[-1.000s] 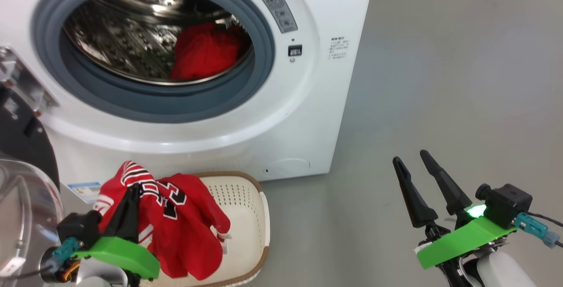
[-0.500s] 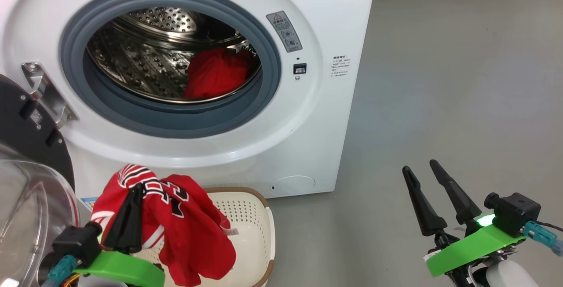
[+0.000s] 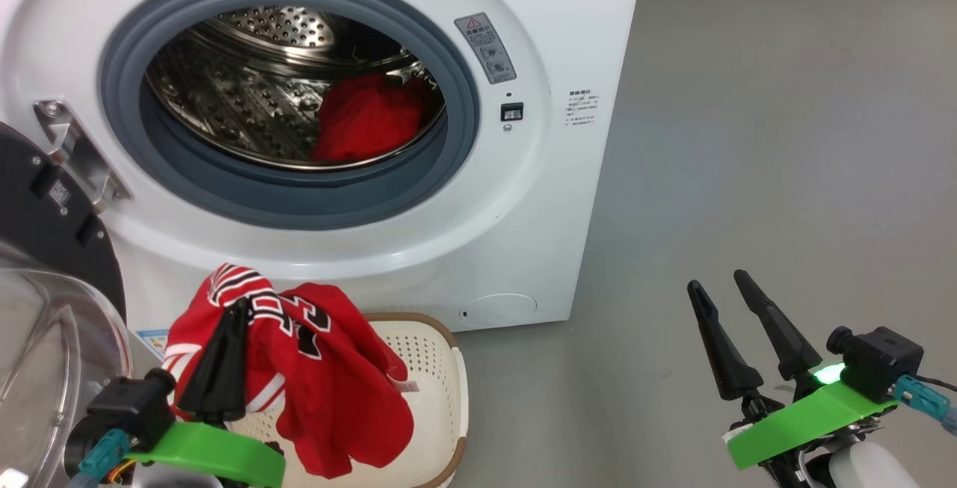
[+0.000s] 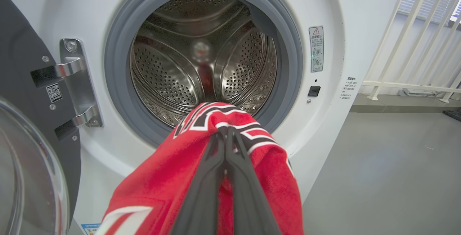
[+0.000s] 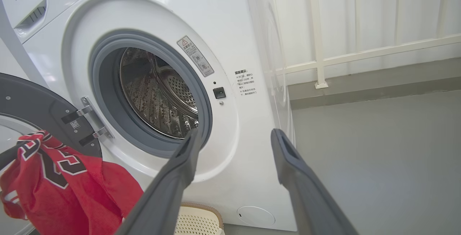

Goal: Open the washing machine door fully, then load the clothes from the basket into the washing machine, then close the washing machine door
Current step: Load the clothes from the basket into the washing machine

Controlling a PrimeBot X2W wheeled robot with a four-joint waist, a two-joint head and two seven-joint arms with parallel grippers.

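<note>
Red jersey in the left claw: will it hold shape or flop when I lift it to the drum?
Probably floppy: the red fabric jersey droops from the left claw over the cream perforated basket. Likely light, pinched at one fold. Its tail may drag over the grey rubber seal.

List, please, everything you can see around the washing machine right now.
washing machine: one, white, ahead, drum open
washing machine door: one, black with clear glass, swung open at left
loaded garment: one, red, inside the drum
jersey: one, red with white and black trim, hanging over the basket
basket: one, cream with brown rim, on the floor before the machine
railing: one, white, beyond the machine's right side
floor: one, grey, right of the machine
left hand: one, dark fingers, shut on the jersey
right hand: one, dark fingers, open and empty, lower right
</note>
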